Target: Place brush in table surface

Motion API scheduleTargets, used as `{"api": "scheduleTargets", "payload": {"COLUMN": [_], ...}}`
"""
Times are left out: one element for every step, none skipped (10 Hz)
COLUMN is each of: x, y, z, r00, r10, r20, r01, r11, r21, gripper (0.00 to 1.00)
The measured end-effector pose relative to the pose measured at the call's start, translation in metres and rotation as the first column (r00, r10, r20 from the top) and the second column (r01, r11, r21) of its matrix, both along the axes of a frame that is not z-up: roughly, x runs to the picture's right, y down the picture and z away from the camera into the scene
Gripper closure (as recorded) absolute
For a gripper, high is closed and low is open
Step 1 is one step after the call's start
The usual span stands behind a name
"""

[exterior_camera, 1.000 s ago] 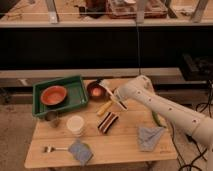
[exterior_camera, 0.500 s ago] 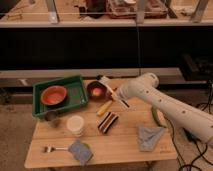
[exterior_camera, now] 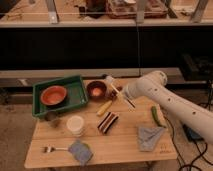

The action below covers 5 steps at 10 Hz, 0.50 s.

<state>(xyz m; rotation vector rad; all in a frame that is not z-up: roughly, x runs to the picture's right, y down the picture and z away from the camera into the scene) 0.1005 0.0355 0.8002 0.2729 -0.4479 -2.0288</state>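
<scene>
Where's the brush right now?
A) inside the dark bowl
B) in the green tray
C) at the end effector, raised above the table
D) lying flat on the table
C: the brush slants off the tabletop at the end effector, beside the dark bowl, above the table surface.

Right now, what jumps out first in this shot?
The big white arm reaching in from the right over the table, its tool up near the far edge beside the dark bowl, with the slim brush at its tip, above the tabletop. Next, the green tray at the far left corner with an orange bowl inside. The striped block lies mid-table.
</scene>
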Motion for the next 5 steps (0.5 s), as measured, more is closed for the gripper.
{"api": "scheduleTargets", "payload": {"x": [0.009,0.023,0.039,0.05,0.056], "y": [0.012,0.028,0.044,0.055,0.071], "z": [0.009,0.019,0.026,0.03,0.037], "r00": [0.997,0.986,0.966,0.946,0.921], "r10": [0.056,0.128,0.191,0.228,0.269], "r20": [-0.043,-0.106,-0.173,-0.23,-0.282], "r01": [-0.057,-0.133,-0.2,-0.24,-0.287], "r11": [0.998,0.9903,0.9791,0.9705,0.9578], "r21": [-0.025,-0.04,-0.036,-0.023,-0.022], "gripper": [0.91,0.91,0.91,0.91,0.91]}}
